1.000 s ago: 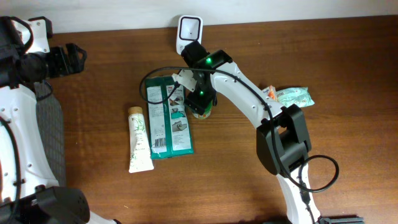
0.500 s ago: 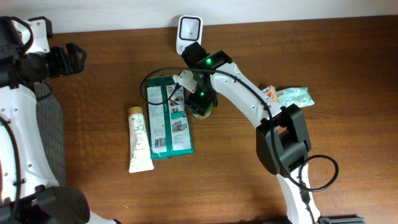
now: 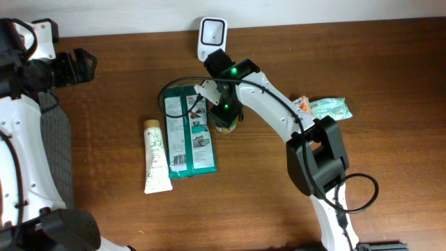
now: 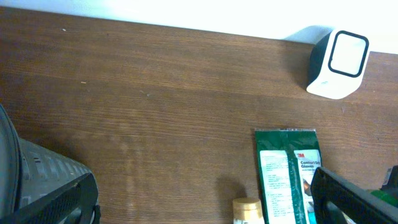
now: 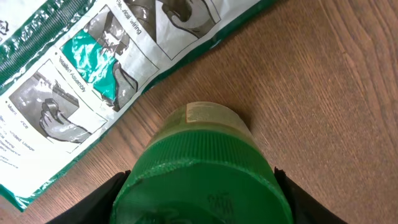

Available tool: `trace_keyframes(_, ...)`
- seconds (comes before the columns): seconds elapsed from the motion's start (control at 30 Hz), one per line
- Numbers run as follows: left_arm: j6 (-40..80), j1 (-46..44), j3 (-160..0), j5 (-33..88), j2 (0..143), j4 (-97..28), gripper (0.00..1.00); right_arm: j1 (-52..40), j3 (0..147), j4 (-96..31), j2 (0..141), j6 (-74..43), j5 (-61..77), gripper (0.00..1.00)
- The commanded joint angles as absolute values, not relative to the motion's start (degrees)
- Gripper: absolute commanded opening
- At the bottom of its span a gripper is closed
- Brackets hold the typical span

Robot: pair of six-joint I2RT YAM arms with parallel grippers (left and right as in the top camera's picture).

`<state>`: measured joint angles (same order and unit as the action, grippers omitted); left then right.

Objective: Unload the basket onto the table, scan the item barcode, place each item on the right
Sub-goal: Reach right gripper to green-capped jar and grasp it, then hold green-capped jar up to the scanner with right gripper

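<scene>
The jar (image 5: 208, 121) stands upright on the wooden table (image 3: 104, 132), a little back of the middle. It is in front of the white scanner (image 3: 212, 33), which sits at the table's back edge. It is a small jar with a pale yellow-green body and a wide, ribbed, bright green lid with a faint embossed mark on top. A small light label sits high on its shoulder, with print too fine to read. From overhead most of the jar is hidden under the arm.

The right gripper (image 5: 199, 202) is over the jar, and its dark fingers (image 5: 102, 208) flank the lid on both sides, very close to its rim. I cannot tell whether they press on the lid.

Just beside the jar, with a thin strip of bare wood between them, lies a flat green-and-white packet (image 3: 189, 132) printed with photos and text. A cream tube (image 3: 156, 157) lies beside the packet on its other side, cap toward the back edge. A pale green pouch (image 3: 329, 108) lies toward the right edge.

The left gripper (image 3: 89, 65) hangs near the back left corner, well apart from the jar, with its jaws spread wide and nothing between them.
</scene>
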<state>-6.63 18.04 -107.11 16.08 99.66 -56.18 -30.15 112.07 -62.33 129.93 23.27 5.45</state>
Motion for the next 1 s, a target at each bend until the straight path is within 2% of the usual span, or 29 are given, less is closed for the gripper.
trace_keyframes(0.0, -6.8, 18.3, -107.8, 16.1, 99.3, -56.1, 0.99, -29.9, 114.6, -63.7, 128.9, 17.3, 5.6, 0.5)
trace_keyframes(0.03, -6.8, 18.3, -107.8, 16.1, 99.3, -56.1, 0.99, -29.9, 116.3, -64.8, 128.2, 14.5, 5.6, 0.44)
trace_keyframes(0.1, -6.8, 18.3, -107.8, 16.1, 99.3, -56.1, 0.99, -29.9, 121.2, -67.7, 127.6, 7.7, 6.0, 0.25)
trace_keyframes(0.13, -6.8, 18.3, -107.8, 16.1, 99.3, -56.1, 0.99, -29.9, 123.2, -68.8, 127.6, 4.7, 7.0, 0.21)
trace_keyframes(0.27, -6.8, 18.3, -107.8, 16.1, 99.3, -56.1, 0.99, -28.1, 129.3, -70.1, 127.6, 1.0, 32.7, 0.22)
trace_keyframes(0.4, -6.8, 18.3, -107.8, 16.1, 99.3, -56.1, 0.99, -20.4, 130.6, -69.2, 127.6, -0.3, 62.5, 0.25)
trace_keyframes(0.47, -6.8, 18.3, -107.8, 16.1, 99.3, -56.1, 0.99, -16.5, 130.6, -69.2, 127.6, -5.2, 69.3, 0.27)
trace_keyframes(0.63, -6.8, 18.3, -107.8, 16.1, 99.3, -56.1, 0.99, -11.4, 130.6, -69.2, 127.6, -7.0, 78.0, 0.26)
trace_keyframes(0.77, -6.8, 18.3, -107.8, 16.1, 99.3, -56.1, 0.99, -11.4, 130.6, -66.7, 127.6, -6.9, 73.4, 0.26)
trace_keyframes(0.9, -6.8, 18.3, -107.8, 16.1, 99.3, -56.1, 0.99, -16.3, 130.5, -61.3, 127.8, -6.9, 39.8, 0.27)
trace_keyframes(0.93, -6.8, 18.3, -107.8, 16.1, 99.3, -56.1, 0.99, -18.4, 130.4, -59.0, 127.9, -5.8, 28.9, 0.27)
trace_keyframes(0.97, -6.8, 18.3, -107.8, 16.1, 99.3, -56.1, 0.99, -22.5, 130.1, -54.0, 128.4, -1.5, 10.0, 0.31)
